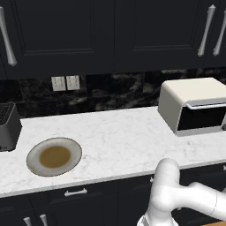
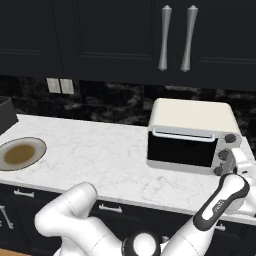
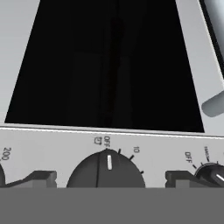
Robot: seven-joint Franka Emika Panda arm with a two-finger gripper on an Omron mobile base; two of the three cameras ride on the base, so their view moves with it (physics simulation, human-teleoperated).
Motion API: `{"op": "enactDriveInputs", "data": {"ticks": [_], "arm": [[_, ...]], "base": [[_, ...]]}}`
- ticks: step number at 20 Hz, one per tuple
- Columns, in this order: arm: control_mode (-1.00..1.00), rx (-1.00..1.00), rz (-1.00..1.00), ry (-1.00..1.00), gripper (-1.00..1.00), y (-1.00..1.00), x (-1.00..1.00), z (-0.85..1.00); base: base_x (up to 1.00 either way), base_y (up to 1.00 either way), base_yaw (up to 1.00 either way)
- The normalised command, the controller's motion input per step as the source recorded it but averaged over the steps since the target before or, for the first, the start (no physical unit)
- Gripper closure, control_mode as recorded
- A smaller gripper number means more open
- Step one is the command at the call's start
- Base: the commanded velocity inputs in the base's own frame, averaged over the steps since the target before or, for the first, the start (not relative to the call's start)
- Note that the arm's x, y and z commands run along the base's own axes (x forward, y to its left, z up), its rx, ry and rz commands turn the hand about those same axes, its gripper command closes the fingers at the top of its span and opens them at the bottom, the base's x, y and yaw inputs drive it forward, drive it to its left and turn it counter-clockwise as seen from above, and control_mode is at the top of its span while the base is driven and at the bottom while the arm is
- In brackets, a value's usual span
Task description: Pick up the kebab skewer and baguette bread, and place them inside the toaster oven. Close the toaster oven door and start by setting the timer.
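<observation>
Toaster oven (image 2: 192, 137) sits on the marble counter (image 1: 123, 132), right side, back near the dark backsplash. Cream body w/ rounded top. Toaster oven door (image 2: 181, 149) is up and closed; dark glass, light frame, handle bar (image 2: 184, 135) running along its top edge.

My claw (image 3: 109, 177) is right at the oven's control panel, wide open. In hand view one finger tip (image 3: 37, 178) sits left of the middle knob (image 3: 106, 169) and the other to its right, so the knob is between my jaws, not gripped. Can't tell if the tips touch the panel. Knob pointer reads approx at the OFF mark, w/ 10 printed just past it. A second knob (image 3: 212, 174) is next to it, partly behind my other tip, also labelled OFF. Door glass fills the area beyond the panel in that view.

Right base view: my forearm reaches to the oven's right front corner, hand at the column of knobs (image 2: 230, 138).

Plate (image 1: 54, 156) is well apart from the claw, at the left of the counter. Brownish centre, nothing on it. Dark grey slot toaster (image 1: 8, 126) at far left edge, just beyond the plate.
</observation>
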Motion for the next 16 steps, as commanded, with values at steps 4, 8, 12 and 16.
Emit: {"op": "enactDriveInputs", "data": {"ticks": [4,8,12,16], "arm": [[-1.00,-0.06,-0.04,0.00,-1.00,0.00,0.15,0.00],[-1.00,-0.02,-0.05,0.00,1.00,0.00,0.13,0.00],[-1.00,0.00,-0.06,0.00,1.00,-0.01,0.00,0.00],[-1.00,0.00,-0.04,0.00,1.00,-0.06,0.00,0.00]], "base": [[0.00,0.00,0.00],[0.00,0.00,0.00],[0.00,0.00,0.00],[0.00,0.00,0.00]]}}
